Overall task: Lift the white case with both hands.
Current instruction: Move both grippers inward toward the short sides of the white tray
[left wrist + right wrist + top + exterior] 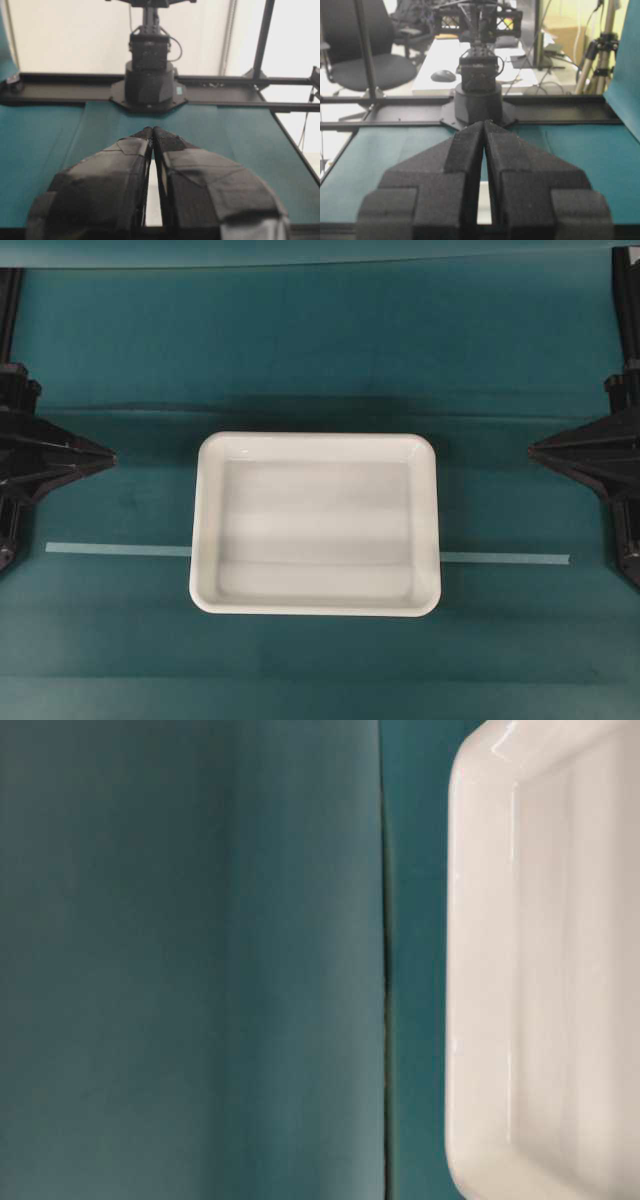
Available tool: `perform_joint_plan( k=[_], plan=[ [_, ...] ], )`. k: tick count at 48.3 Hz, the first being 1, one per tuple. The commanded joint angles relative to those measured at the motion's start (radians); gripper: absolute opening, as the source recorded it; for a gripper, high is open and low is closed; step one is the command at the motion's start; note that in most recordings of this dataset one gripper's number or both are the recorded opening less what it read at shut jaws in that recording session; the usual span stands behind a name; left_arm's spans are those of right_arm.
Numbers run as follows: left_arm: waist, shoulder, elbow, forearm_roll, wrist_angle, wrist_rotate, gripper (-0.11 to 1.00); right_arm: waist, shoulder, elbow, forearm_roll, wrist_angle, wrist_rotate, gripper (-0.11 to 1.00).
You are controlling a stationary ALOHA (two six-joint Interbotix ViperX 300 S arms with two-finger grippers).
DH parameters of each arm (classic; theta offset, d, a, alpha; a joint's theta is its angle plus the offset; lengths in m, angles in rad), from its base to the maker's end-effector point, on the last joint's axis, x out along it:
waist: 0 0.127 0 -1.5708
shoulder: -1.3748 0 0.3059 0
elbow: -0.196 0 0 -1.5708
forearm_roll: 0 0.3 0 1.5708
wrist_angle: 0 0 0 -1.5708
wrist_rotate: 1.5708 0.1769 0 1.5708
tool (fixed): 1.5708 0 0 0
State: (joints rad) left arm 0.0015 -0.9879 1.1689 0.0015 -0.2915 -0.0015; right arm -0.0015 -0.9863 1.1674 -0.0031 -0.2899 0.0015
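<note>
Centrally, the white case (pixel 315 524) is lying flat on the teal table (pixel 120 350), covering the middle of a pale tape strip (pixel 118 550). Farther out, the left hand (pixel 112 456) and right hand (pixel 532 450) are waiting at opposite edges, both clenched, well apart from the case.

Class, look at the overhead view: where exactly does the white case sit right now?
The white case lies flat mid-table on the teal cloth, over a pale tape line, apart from both arms at the edges.
</note>
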Motion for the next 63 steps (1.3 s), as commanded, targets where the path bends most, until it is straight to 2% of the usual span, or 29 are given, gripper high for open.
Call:
perform_joint_plan(
  k=[1,5,7,10,20,28,32,36,40,48,60,63],
  plan=[
    [-0.008,0.029,-0.043,0.014,0.014,-0.058,0.14,0.000,0.008,-0.008,0.011,-0.005,0.014,0.09],
    [-0.006,0.040,-0.064,0.014,0.026,-0.150,0.09,-0.002,0.008,-0.015,0.075,0.023,0.043,0.04],
    [-0.006,0.046,-0.074,0.014,0.031,-0.202,0.03,-0.002,0.006,-0.021,0.112,0.035,0.075,0.00],
    [-0.008,0.054,-0.091,0.014,0.041,-0.281,-0.02,-0.003,0.005,-0.032,0.166,0.055,0.140,0.00],
    [-0.005,0.092,-0.141,0.014,0.100,-0.491,-0.03,-0.009,0.008,-0.051,0.264,0.169,0.351,0.00],
    [0.000,0.183,-0.170,0.014,0.156,-0.813,-0.03,-0.044,0.038,-0.049,0.342,0.336,0.595,0.00],
    [-0.002,0.233,-0.166,0.015,0.175,-0.966,-0.03,-0.060,0.058,-0.048,0.348,0.368,0.712,0.00],
    [-0.011,0.270,-0.158,0.015,0.198,-1.062,-0.03,-0.064,0.071,-0.044,0.348,0.385,0.815,0.00],
    [-0.017,0.291,-0.149,0.015,0.207,-1.121,-0.03,-0.067,0.081,-0.032,0.348,0.387,0.879,0.00],
    [-0.017,0.296,-0.100,0.015,0.229,-1.170,-0.03,-0.080,0.115,0.032,0.348,0.371,0.956,0.00],
    [-0.017,0.295,-0.041,0.015,0.233,-1.172,-0.03,-0.091,0.216,0.074,0.348,0.327,0.973,0.00],
    [-0.017,0.296,-0.031,0.015,0.233,-1.172,-0.03,-0.087,0.249,0.071,0.348,0.322,0.971,0.03]
  ],
)
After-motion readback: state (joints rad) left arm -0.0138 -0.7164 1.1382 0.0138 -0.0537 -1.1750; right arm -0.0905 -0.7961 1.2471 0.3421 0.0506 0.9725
